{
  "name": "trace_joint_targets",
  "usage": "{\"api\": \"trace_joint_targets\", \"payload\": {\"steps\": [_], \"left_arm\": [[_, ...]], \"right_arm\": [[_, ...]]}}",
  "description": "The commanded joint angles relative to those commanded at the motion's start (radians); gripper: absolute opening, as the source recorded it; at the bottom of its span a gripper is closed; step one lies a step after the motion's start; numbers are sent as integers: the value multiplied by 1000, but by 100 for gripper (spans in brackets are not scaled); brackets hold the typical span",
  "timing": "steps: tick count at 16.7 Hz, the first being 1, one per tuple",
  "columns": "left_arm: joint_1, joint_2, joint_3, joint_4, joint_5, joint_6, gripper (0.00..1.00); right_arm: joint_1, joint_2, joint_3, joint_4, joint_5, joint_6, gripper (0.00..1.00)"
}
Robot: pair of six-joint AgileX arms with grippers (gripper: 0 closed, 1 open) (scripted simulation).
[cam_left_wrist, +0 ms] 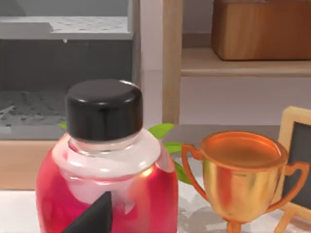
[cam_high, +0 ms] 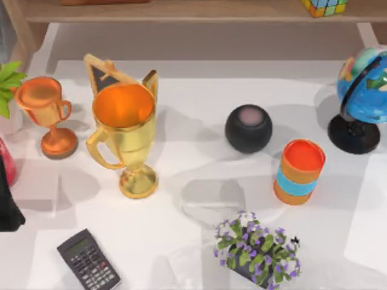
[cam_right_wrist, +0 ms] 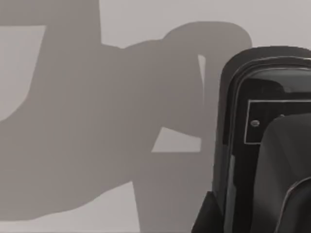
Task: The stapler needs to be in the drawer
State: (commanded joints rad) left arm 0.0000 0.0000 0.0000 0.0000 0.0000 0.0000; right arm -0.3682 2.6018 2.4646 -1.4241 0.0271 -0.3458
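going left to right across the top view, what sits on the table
copper trophy → gold trophy → black round speaker → orange and blue cup → globe

— What sort of place is this?
— A rendered tabletop like a home study: a white table (cam_high: 199, 151) set against a wooden shelf (cam_high: 181, 11).
— What shows it?
— Two trophies (cam_high: 124, 139), a globe (cam_high: 363, 90) far right, a calculator (cam_high: 89, 261) near left, a potted flower plant (cam_high: 257, 249).
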Motion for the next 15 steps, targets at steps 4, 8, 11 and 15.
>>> {"api": "trace_joint_targets", "payload": {"steps": [4, 8, 11, 15], "left_arm": [[0, 0, 0, 0, 0, 0, 100], [0, 0, 0, 0, 0, 0, 100], [0, 0, 0, 0, 0, 0, 100], [0, 0, 0, 0, 0, 0, 100]], "right_arm": [[4, 1, 0, 3, -2, 1, 0], [-21, -90, 29, 18, -40, 30, 0], [-23, -153, 31, 5, -64, 68, 0], [0, -148, 4, 11, -59, 78, 0]]}}
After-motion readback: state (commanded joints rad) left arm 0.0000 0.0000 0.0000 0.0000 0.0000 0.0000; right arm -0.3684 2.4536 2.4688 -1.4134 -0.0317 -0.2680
